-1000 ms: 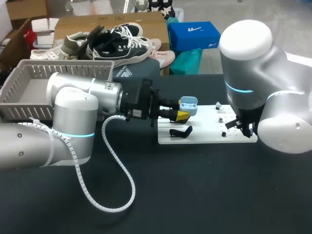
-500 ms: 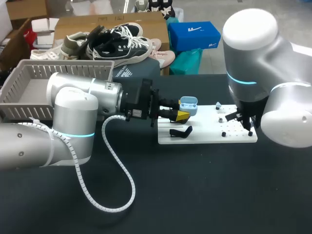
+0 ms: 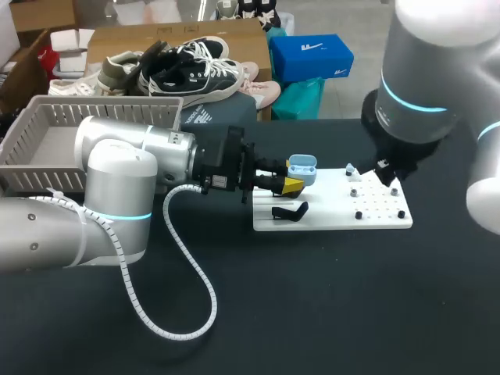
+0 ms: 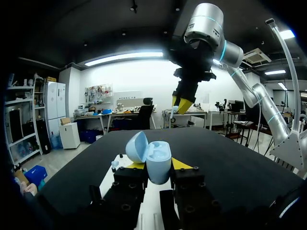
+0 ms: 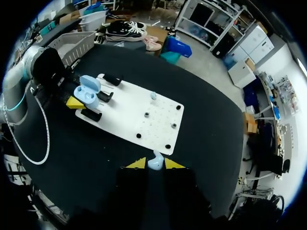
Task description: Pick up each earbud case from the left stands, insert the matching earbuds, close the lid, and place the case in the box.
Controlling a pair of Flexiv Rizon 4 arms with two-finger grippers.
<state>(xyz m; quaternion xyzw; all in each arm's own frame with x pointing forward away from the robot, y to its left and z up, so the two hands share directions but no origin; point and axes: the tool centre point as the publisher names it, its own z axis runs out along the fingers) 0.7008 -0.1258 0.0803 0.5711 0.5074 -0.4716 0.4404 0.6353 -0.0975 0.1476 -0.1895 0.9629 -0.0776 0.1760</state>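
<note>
Earbud case [image 3: 303, 167], light blue with its lid open, appears in the head view clamped in the left claw [image 3: 297, 176] over the left end of the white fixture board [image 3: 332, 220], near a black stand [image 3: 289, 211]. The right arm [image 3: 426, 86] stands over the board's far end, where a second earbud [image 3: 349, 168] sits on a peg. The grey box [image 3: 47, 117] lies behind the left arm. In the left wrist view, both fingers press the case from opposite sides, its cavities facing up and its lid tipped aside; the right claw [image 4: 181, 104] hangs well above and ahead, tips down. In the right wrist view, the right claw is closed on a pale blue earbud [image 5: 155, 160], high over the tabletop [image 5: 96, 158] and well apart from the case. Likely faults: the earbud is small and held only by the tips, so it may twist or slip; a misaligned descent could jam it on the cavity rim, strike the open lid, or push the case askew in its clamp.
</note>
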